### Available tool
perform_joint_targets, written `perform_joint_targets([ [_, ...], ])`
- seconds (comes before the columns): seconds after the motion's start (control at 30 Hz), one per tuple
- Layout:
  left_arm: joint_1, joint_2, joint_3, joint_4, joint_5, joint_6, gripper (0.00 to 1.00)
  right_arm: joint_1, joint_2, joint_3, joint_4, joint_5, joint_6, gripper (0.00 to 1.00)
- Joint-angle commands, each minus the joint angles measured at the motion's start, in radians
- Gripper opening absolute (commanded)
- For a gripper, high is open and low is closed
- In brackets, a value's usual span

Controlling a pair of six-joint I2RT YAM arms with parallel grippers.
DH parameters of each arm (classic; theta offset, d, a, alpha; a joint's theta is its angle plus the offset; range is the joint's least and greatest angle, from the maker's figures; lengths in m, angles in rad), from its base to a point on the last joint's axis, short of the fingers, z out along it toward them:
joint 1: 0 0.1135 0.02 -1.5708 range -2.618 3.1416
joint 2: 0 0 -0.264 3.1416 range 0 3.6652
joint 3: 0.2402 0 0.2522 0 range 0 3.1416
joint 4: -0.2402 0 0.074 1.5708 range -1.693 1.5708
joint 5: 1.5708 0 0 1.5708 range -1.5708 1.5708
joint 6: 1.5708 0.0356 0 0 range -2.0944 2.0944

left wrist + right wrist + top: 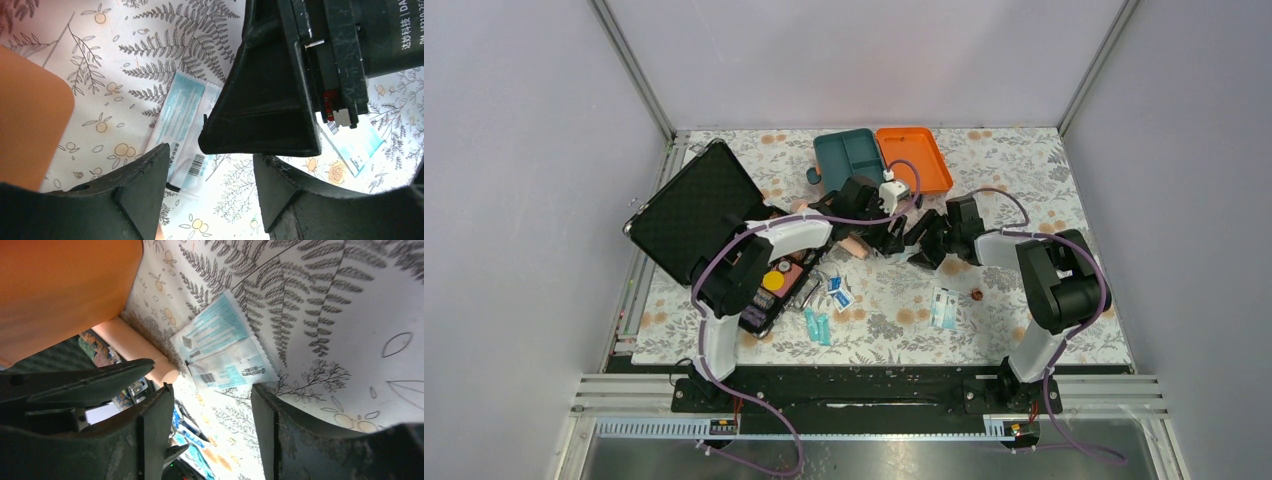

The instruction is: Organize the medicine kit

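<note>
The medicine kit lies open at the back of the table: a dark teal divided tray next to its orange half, whose orange wall fills the upper left of the right wrist view. A white and teal sachet lies flat on the floral cloth just ahead of both grippers. My left gripper is open, with nothing between its fingers. My right gripper faces it closely and is open and empty too. One of its black fingers hangs over the sachet.
A black case stands open at the left, with small items in its lower half. A pink roll lies beside the sachet. Blue packets, teal vials, another sachet and a small brown piece lie nearer the front.
</note>
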Motion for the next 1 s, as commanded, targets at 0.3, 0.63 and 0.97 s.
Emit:
perform_joint_targets([
  [0.3, 0.005, 0.138, 0.206, -0.131, -0.079, 0.106, 0.61, 0.007, 0.021, 0.078, -0.199, 0.215, -0.229, 0.39],
  [0.63, -0.009, 0.107, 0.083, -0.159, -0.085, -0.082, 0.54, 0.007, 0.042, 0.036, -0.104, 0.153, -0.214, 0.45],
  [0.97, -0.034, 0.125, 0.042, -0.219, -0.12, -0.313, 0.54, 0.009, 0.084, 0.016, 0.0, 0.051, -0.153, 0.51],
])
